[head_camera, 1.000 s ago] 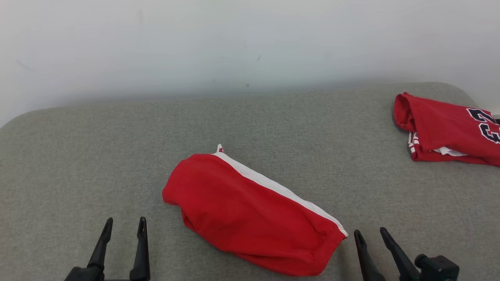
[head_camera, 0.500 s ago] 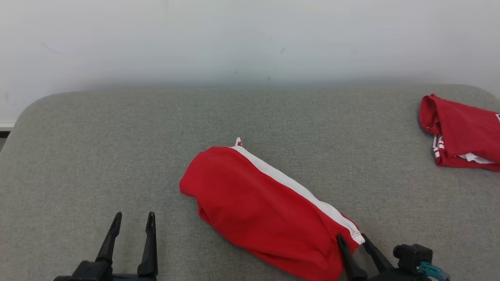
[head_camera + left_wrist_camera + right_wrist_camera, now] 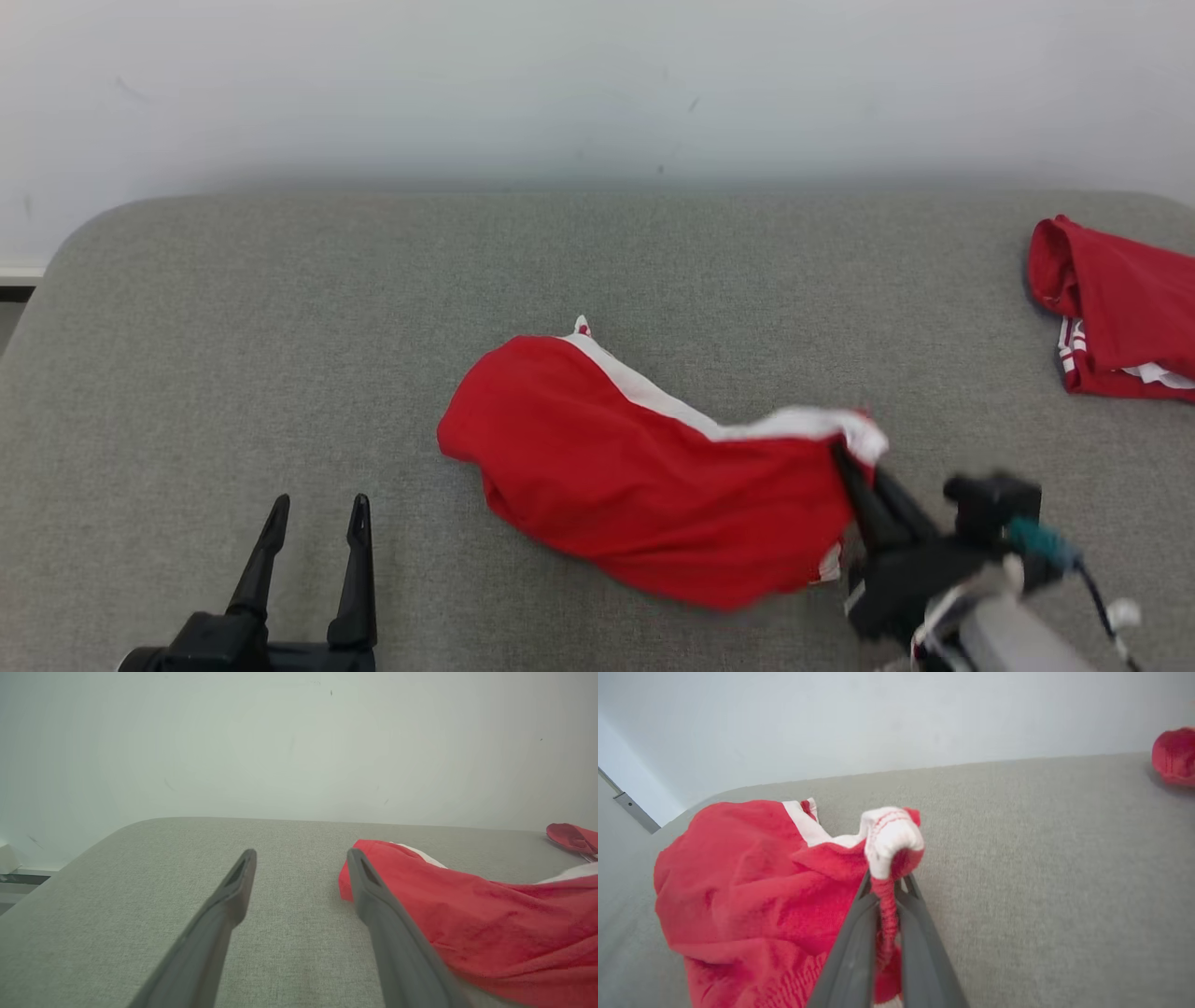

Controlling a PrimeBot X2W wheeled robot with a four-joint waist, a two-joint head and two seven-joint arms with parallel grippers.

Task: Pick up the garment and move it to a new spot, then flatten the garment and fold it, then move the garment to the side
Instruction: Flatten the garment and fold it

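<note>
Garment (image 3: 635,485), red with white trim, is pinched at one corner by the right pincer (image 3: 840,457); left pincer (image 3: 319,506) gapes wide.

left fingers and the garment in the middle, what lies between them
Nothing. In the head view, only bare grey cushion separates the left fingers from the garment; they are apart.

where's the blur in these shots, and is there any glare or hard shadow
Head view: the right gripper is smeared with motion blur, while the left gripper is crisp. Left wrist view: the near fingers look soft. Right wrist view: the red shorts blur toward the bottom edge. Light is flat everywhere: no glare, only faint shadows.
</note>
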